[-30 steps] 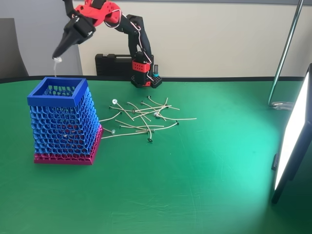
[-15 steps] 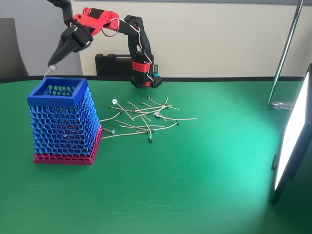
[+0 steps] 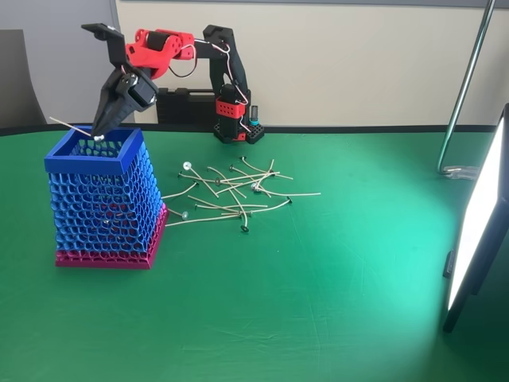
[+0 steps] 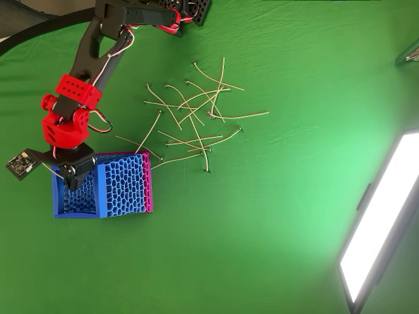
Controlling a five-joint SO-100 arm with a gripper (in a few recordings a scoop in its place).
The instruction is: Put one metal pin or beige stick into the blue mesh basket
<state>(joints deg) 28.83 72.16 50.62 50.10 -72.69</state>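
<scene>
Fixed view: blue mesh basket point(image 3: 103, 199) stands tall at left of table point(image 3: 318, 318), the largest obstacle. Its square mouth is open on top, but the end effector point(image 3: 101, 131) and the pin point(image 3: 71, 126) it holds, sticking out past the far-left rim, occupy the far part of the opening. Scattered pins point(image 3: 235, 195) cover the table just right of the basket, nearest ones touching its pink base. Near half of table is open green cloth. Right edge: bright light panel point(image 3: 477, 231) and slanted metal pole point(image 3: 469, 87). Far edge: arm base point(image 3: 235, 119), black case point(image 3: 187, 105) behind.
</scene>
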